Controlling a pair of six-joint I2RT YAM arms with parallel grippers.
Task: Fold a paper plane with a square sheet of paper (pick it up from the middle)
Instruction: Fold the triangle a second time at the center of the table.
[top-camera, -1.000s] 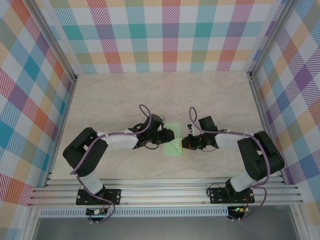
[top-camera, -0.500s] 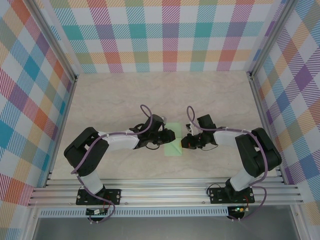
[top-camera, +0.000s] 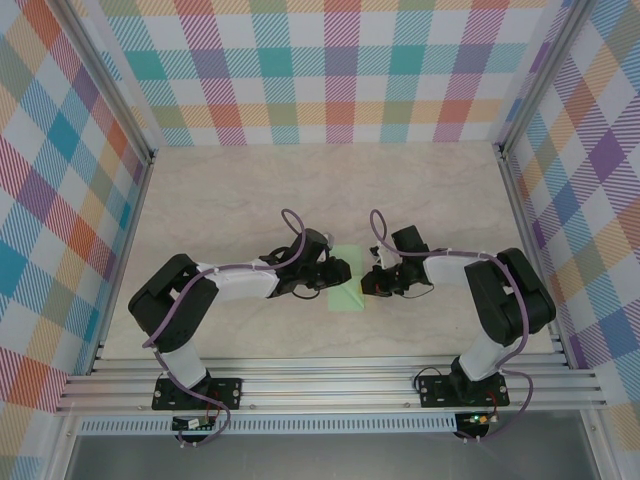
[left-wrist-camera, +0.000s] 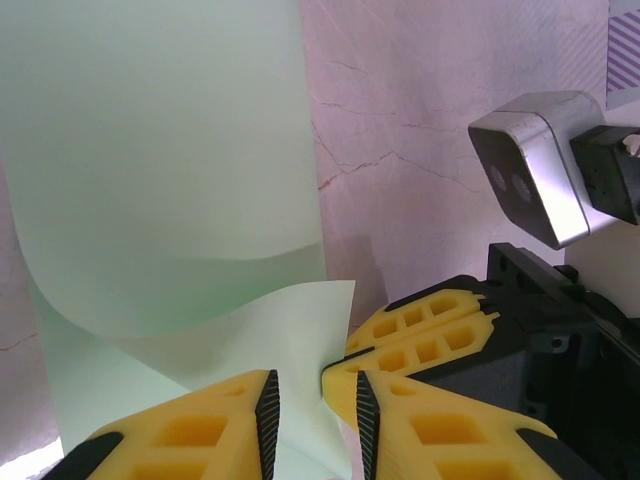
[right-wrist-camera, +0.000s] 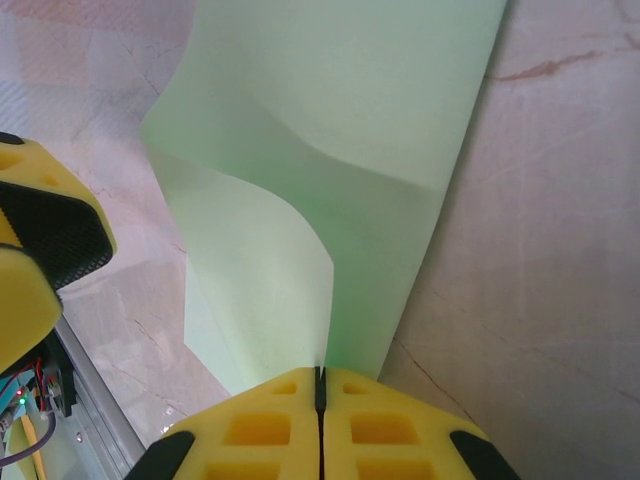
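— Where is the square sheet of paper (top-camera: 346, 298), and how does it lie?

— Mid-table on the marble table top (top-camera: 230, 190), between the two arms. From above it reads as a narrow strip, its long axis running 12 to 6 o'clock. Part of it is lifted off the table in a loose curl, plain in the left wrist view (left-wrist-camera: 160, 150) and the right wrist view (right-wrist-camera: 350, 100).

— What stands around it?

— Checked walls (top-camera: 60, 180) on three sides and an aluminium rail (top-camera: 330, 385) at 6 o'clock. The arms close in from 9 and 3 o'clock, purple cables (top-camera: 292, 222) looping over them. The right arm's silver wrist camera (left-wrist-camera: 530, 170) hangs just beyond the paper.

— And the jaws?

— The left gripper (top-camera: 335, 275) (left-wrist-camera: 312, 395) has its fingers a little apart, the curled flap's edge running into the gap. I cannot tell whether a pad touches it. The right gripper (top-camera: 368, 284) (right-wrist-camera: 320, 385) is pressed together, pinching the flap's corner at the seam.
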